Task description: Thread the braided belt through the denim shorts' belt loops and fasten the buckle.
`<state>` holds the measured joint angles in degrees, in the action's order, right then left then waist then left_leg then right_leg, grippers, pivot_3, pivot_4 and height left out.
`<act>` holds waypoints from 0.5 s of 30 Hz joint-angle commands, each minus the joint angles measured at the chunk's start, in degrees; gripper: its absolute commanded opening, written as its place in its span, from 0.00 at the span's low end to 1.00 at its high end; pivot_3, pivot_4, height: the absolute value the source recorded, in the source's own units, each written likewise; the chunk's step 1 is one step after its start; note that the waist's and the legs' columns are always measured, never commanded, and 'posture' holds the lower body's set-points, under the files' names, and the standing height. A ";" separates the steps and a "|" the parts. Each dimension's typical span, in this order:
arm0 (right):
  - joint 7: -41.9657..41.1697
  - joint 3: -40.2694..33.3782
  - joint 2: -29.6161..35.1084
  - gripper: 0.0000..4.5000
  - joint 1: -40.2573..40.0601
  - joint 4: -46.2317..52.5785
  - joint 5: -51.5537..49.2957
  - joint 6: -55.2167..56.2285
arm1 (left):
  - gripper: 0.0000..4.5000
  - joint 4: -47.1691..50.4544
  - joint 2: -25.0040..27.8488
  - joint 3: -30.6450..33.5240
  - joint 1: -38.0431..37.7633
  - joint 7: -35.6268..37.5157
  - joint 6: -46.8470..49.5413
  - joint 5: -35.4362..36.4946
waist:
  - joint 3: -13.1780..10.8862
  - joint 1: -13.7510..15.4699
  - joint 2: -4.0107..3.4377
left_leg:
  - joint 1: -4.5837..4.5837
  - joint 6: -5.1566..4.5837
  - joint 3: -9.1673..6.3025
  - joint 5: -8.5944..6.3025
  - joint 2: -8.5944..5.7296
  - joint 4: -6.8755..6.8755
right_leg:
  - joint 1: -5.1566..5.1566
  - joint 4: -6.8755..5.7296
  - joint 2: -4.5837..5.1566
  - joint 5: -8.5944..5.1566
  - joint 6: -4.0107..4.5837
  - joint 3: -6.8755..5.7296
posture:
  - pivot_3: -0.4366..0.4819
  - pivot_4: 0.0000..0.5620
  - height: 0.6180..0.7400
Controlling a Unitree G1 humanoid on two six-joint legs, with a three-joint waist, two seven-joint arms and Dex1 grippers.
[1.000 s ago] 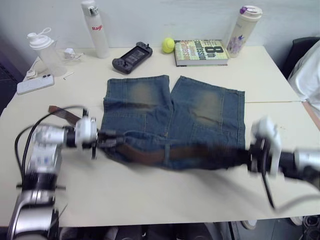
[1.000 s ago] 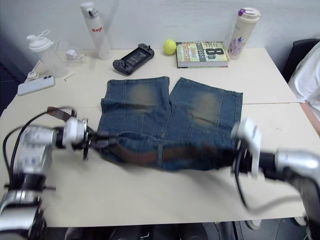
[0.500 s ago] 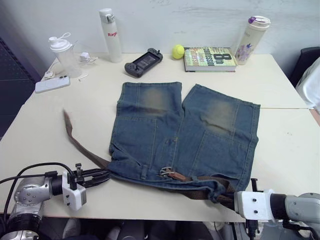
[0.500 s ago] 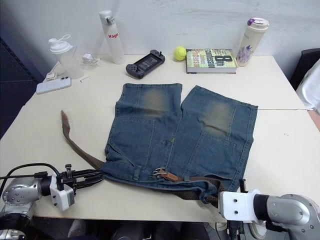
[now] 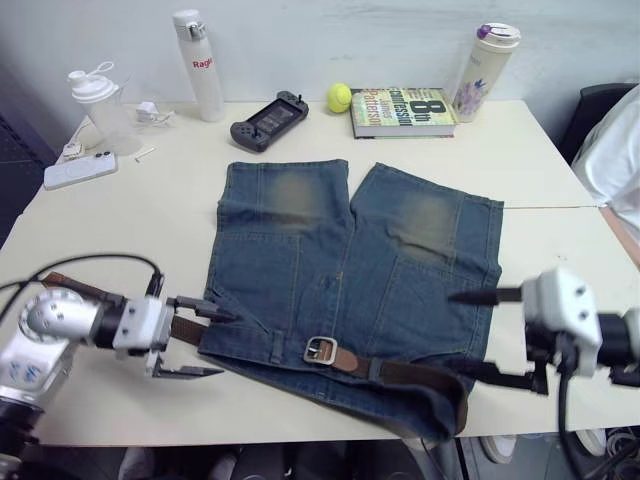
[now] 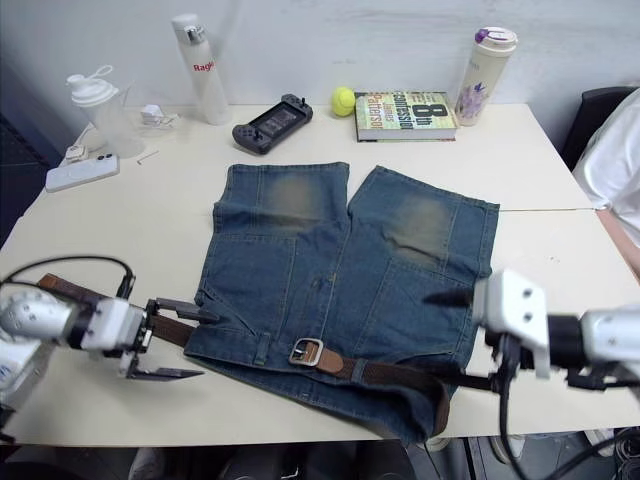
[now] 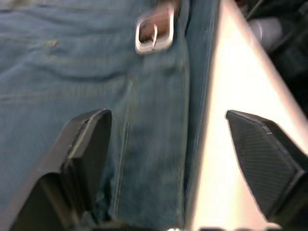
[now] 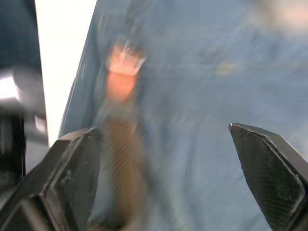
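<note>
On the counter point(image 5: 300, 400), the shorts point(image 5: 350, 270) lie flat with the waistband nearest the robot, and the belt point(image 5: 410, 375) already runs along it. Buckle point(image 5: 320, 350) sits about mid-waistband and looks unfastened, with the tail not yet going through the frame. At least one loop point(image 5: 278, 346) just beside the buckle seems to have the belt under it; can't tell about the rest. The belt's tail sticks out past the shorts' left edge. Left gripper point(image 5: 195, 338) is spread wide by that edge, holding nothing. Right gripper point(image 5: 490, 335) is spread too, over the shorts' right side. Doesn't look done to me, the tail still has to go through the front left loop and be fastened in the buckle.
</note>
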<state>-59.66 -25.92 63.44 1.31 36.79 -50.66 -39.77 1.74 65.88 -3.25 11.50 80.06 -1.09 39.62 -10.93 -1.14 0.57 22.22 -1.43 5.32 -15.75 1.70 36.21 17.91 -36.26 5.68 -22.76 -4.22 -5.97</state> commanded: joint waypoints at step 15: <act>26.11 35.44 -15.11 1.00 30.35 -36.09 26.72 -13.80 | 0.92 -43.37 -25.14 -8.16 32.82 -16.62 2.92 -28.43 | -0.22 0.16 0.33 | 2.11 0.21 0.63 0.65 -0.09 1.00 | 2.57 -1.65 -0.04 0.00 -0.13 0.12 | 0.48 0.27 1.00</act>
<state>-34.78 9.63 48.57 32.11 2.46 -25.93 -52.08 -40.91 40.44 -10.74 44.41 63.40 3.21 13.99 -11.15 -0.98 0.90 24.32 -1.21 5.89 -15.09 1.65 37.27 20.44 -37.95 5.65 -22.76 -4.36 -5.90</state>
